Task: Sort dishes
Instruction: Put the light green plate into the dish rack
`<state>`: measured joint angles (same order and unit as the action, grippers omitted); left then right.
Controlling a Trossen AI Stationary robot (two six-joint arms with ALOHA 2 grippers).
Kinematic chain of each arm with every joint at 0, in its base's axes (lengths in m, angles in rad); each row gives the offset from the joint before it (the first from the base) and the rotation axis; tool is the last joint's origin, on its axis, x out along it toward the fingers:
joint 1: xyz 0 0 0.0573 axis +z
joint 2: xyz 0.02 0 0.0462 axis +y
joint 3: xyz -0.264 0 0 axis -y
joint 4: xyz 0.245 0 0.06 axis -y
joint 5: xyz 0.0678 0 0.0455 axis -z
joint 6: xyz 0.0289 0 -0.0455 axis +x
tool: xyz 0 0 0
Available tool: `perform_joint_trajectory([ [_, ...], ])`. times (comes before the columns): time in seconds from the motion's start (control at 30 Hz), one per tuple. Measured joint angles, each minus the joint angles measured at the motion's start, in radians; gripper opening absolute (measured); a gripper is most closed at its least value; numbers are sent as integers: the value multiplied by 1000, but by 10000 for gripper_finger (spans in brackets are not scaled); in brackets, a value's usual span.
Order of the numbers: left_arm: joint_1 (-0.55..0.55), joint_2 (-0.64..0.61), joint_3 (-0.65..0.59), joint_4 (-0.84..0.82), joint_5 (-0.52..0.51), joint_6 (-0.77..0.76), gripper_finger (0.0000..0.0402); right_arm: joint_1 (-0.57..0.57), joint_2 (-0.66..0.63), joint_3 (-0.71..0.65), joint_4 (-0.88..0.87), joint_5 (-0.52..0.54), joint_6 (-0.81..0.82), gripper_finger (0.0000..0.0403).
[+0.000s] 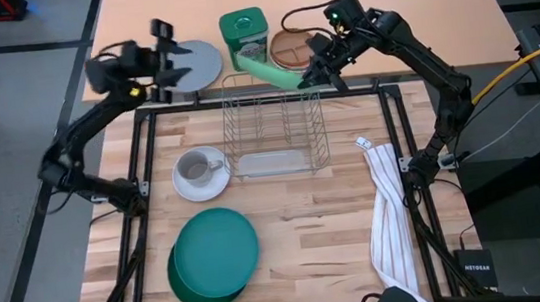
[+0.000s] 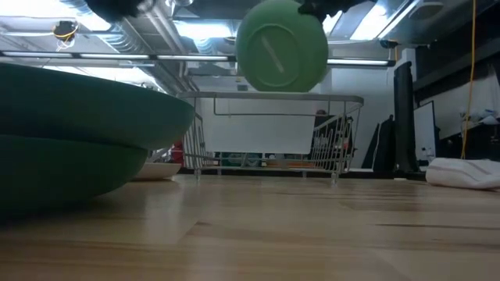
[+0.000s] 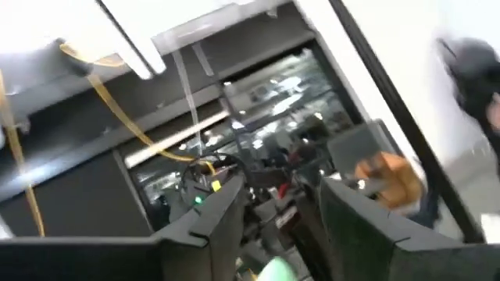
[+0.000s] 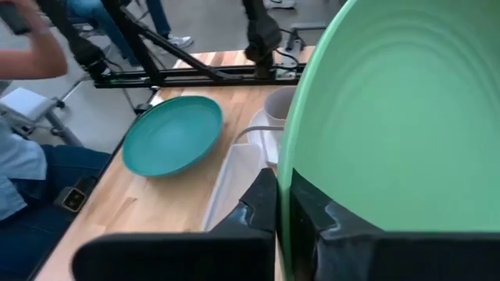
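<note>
Plates: one light green plate [image 1: 268, 73] clamped edge-on in right gripper [image 1: 314, 74] above rack [image 1: 276, 130]; two stacked teal [image 1: 216, 247] and dark green [image 1: 186, 286]; one mug [image 1: 194, 166]. Left gripper [image 1: 168, 58] partly open, empty.

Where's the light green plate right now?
In the high view the light green plate hangs on edge in the right claw, above the far edge of the wire dish rack, near the green canister.
</note>
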<state>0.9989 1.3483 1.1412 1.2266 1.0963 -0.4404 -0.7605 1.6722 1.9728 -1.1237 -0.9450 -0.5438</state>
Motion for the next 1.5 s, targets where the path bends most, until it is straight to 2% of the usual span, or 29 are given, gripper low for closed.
perform_joint_trajectory([
  [0.13,-6,-149,0,-354,-103,-53,131,0,0,0,1,2,0,14],
  [0.33,-108,-381,0,-992,-266,168,86,1,0,0,5,3,-3,10],
  [0.53,-318,-525,0,-1309,-571,261,47,1,0,0,6,4,-3,10],
  [0.67,-509,-512,0,-1429,-717,269,23,1,0,0,7,2,-3,12],
  [0.8,-719,-428,-3,-1513,-960,377,3,1,0,0,5,-2,-3,11],
  [0.97,-907,-319,-4,-1569,-1339,674,6,2,0,0,-1,-20,-4,12],
  [1.1,-981,-231,-4,-1585,-1581,982,1,2,0,0,-2,-103,11,10],
  [1.27,-1000,-150,-4,-1583,-1698,1201,6,2,0,0,0,-182,97,11],
  [1.5,-999,-102,-4,-1617,-1724,1384,7,2,0,0,79,-176,409,10],
])
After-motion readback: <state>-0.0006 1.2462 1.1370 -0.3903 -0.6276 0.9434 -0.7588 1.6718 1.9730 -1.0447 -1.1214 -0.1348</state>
